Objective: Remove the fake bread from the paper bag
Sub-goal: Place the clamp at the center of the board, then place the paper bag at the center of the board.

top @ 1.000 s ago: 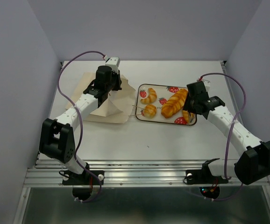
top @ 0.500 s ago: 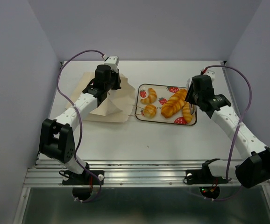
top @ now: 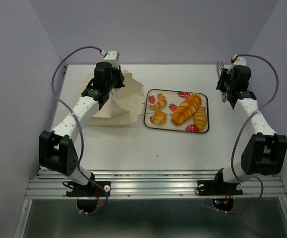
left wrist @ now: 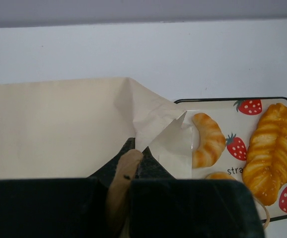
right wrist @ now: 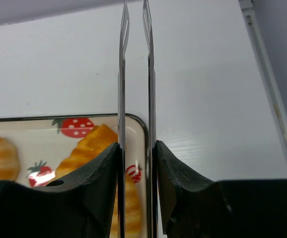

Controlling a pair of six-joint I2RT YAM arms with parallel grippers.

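Observation:
The fake bread lies on a strawberry-print tray [top: 176, 91]: two small croissants [top: 158, 101] [top: 159, 117] and two long loaves [top: 185, 109] [top: 200, 119]. The cream paper bag [top: 122, 105] is partly pulled up left of the tray. My left gripper [top: 111, 90] is shut on a cord handle of the bag [left wrist: 59, 124], with the cord pinched between the fingertips [left wrist: 153, 166]. My right gripper [top: 225, 84] is raised at the back right, beyond the tray's right end. It is shut on thin metal tongs [right wrist: 123, 74], which carry nothing. The tray corner and a loaf [right wrist: 91, 146] show below it.
The bag's mouth and a thin cord handle [top: 142, 115] reach the tray's left edge. Grey walls close the table at the back and both sides. A metal rail [right wrist: 270, 84] runs along the table's right edge.
My right arm has swung up and back from the tray's right end to the back right corner, leaving the second loaf on the tray. My left arm has shifted slightly back, still holding the bag.

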